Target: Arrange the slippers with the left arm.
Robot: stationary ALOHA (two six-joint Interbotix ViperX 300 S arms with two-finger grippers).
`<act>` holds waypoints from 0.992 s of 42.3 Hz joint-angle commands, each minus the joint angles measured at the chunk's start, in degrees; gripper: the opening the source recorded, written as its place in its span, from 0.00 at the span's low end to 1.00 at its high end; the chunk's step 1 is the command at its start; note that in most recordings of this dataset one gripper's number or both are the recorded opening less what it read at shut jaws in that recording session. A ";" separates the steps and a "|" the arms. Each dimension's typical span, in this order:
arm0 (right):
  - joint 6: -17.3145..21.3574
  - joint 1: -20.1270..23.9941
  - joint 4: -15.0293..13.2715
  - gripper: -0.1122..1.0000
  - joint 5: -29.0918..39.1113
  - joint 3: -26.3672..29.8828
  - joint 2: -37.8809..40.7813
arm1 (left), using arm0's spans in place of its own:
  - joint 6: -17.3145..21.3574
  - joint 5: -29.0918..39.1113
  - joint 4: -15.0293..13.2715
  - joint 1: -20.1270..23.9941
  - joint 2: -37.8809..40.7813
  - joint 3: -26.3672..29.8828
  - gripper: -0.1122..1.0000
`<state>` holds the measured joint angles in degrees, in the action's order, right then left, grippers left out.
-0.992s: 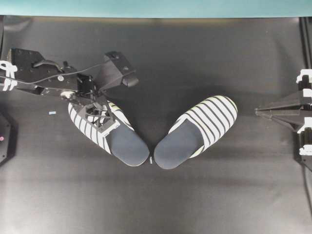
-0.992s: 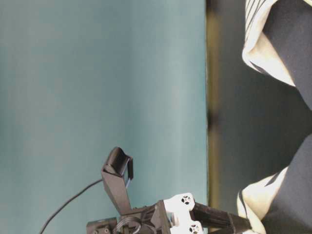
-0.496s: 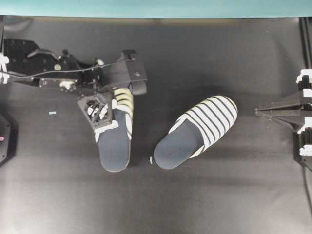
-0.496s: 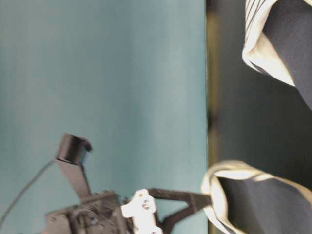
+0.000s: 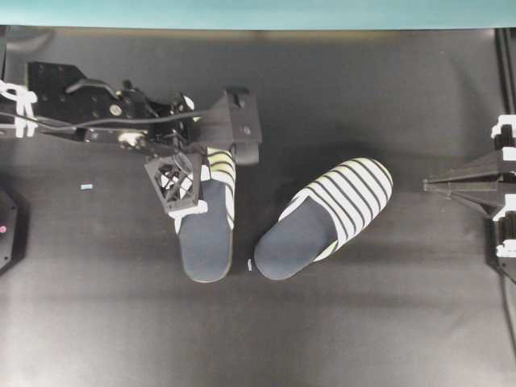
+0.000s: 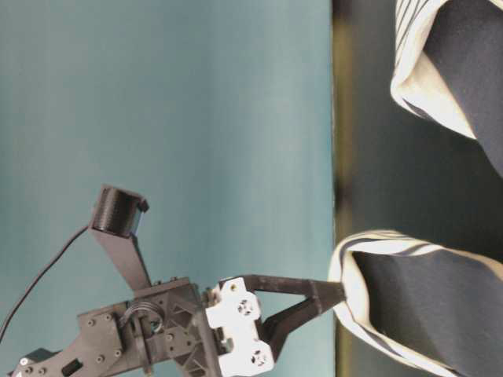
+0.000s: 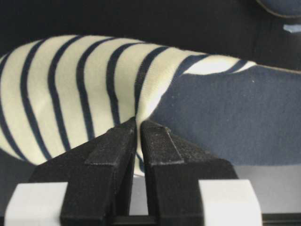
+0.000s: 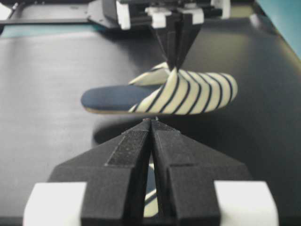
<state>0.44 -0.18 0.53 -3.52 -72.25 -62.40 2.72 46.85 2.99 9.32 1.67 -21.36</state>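
Pincer tips of the left arm (image 7: 138,126), black and grainy with lattice-cut sides, were clamped on the knitted cream, navy-striped upper of the near slipper (image 5: 206,222), lifted off the matte black bench (image 5: 339,339). Its mate (image 5: 322,218) lay flat, angled, just beside. The right pincer (image 8: 151,123) was pressed together, holding nothing.

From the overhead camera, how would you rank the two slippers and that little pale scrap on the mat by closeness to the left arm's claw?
1. Held slipper: pinched in the left gripper itself.
2. Other slipper: on the mat to the right, lying at an angle.
3. Pale scrap: between the two heels. Too close to call against number two.
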 commanded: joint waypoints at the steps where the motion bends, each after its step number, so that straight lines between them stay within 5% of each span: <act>1: 0.35 0.26 0.18 0.11 -0.62 0.26 0.18 | 2.72 -1.93 0.18 -1.14 -0.26 0.79 0.14; 42: 0.35 0.44 0.88 0.11 -0.70 0.09 0.09 | 2.64 -6.86 0.18 -0.88 2.64 0.35 0.17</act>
<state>0.44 0.00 1.23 -3.69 -72.51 -62.58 5.36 40.34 2.99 8.35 4.75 -21.36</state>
